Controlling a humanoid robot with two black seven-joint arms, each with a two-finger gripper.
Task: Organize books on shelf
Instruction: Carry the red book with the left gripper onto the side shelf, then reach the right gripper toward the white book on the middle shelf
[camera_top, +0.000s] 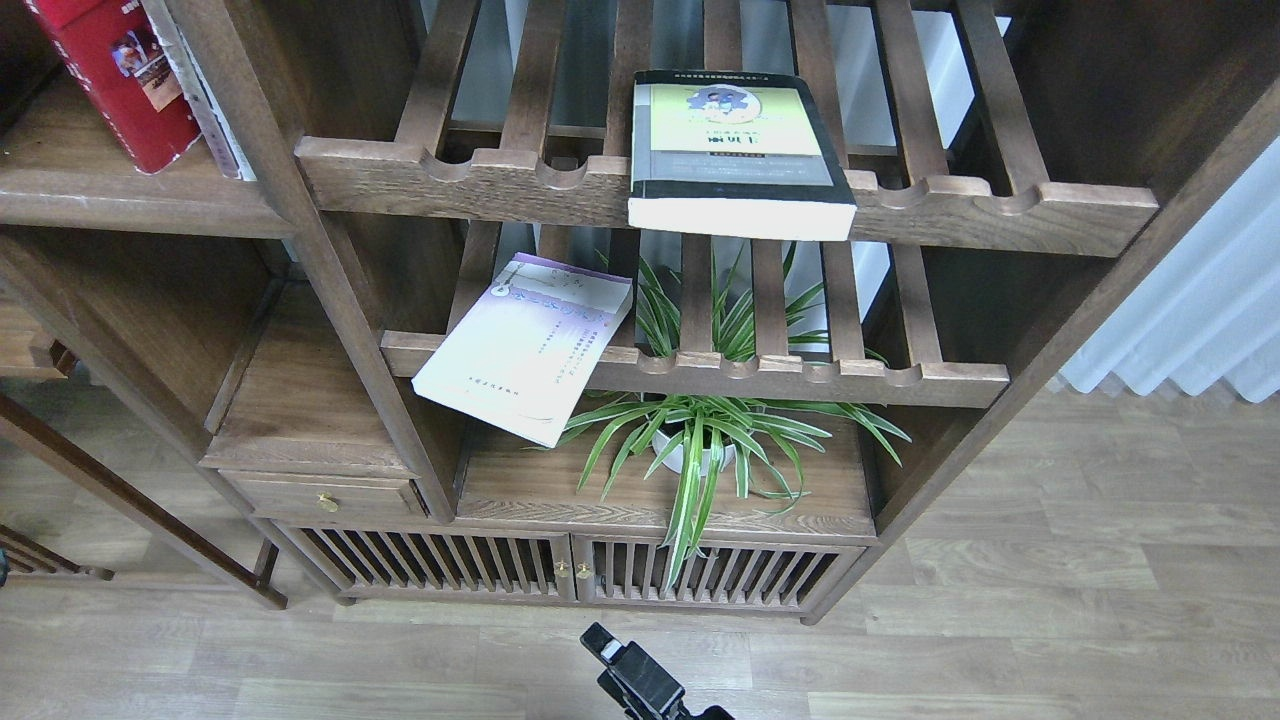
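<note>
The red book (115, 80) stands tilted at the far upper left on the flat dark-brown shelf (120, 200), with the spine of another pale volume (205, 100) leaning just beside it on its right. The thick black-bordered book (735, 150), yellow-green and grey on its cover, lies flat on the upper slatted rack (720, 195), its white page block jutting out over the scalloped front rail. Below it the lavender book (525, 345) lies askew on the lower slatted rack (700, 375), its near corner hanging well past the rail and over the compartment beneath. A spider plant (700, 440) in a white pot sits on the board under that rack, its striped leaves reaching up between the slats and drooping over the slatted cabinet doors (570, 570). A small drawer (325, 497) with a brass knob sits to the left of the plant's compartment. Pale curtains (1190, 300) hang at the right above the wooden floor (1050, 600). At the bottom edge a single black gripper (640, 680) pokes into view, well apart from all the books; it is seen dark and end-on, so which arm it belongs to and whether its fingers are spread or closed cannot be told
</note>
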